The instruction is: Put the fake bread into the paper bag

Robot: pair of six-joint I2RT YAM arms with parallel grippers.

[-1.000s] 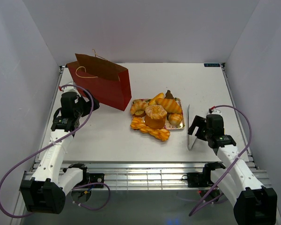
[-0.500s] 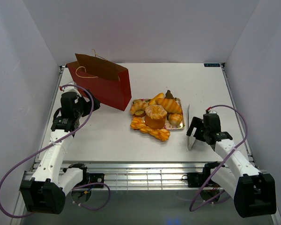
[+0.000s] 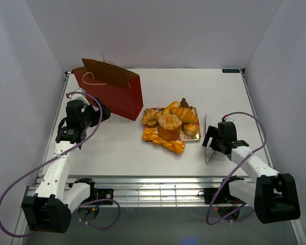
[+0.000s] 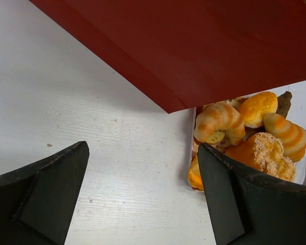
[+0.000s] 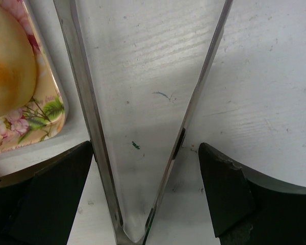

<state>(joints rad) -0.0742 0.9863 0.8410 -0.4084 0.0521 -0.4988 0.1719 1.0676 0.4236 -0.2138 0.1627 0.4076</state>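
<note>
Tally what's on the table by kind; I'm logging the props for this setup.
Paper bag: 1
Tray: 1
Tongs: 1
Pastries: about 8, heaped on the tray, so the exact count is unclear
Total: about 11

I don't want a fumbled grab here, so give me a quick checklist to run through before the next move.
1. The right gripper is open: ok.
2. The tongs lie between its two sides: ok.
3. The tongs are clear of the tray: ok.
4. The left gripper is open and empty: ok.
5. The paper bag stands with its mouth open: ok.
6. The fake bread sits in one heap at the tray: ok.
</note>
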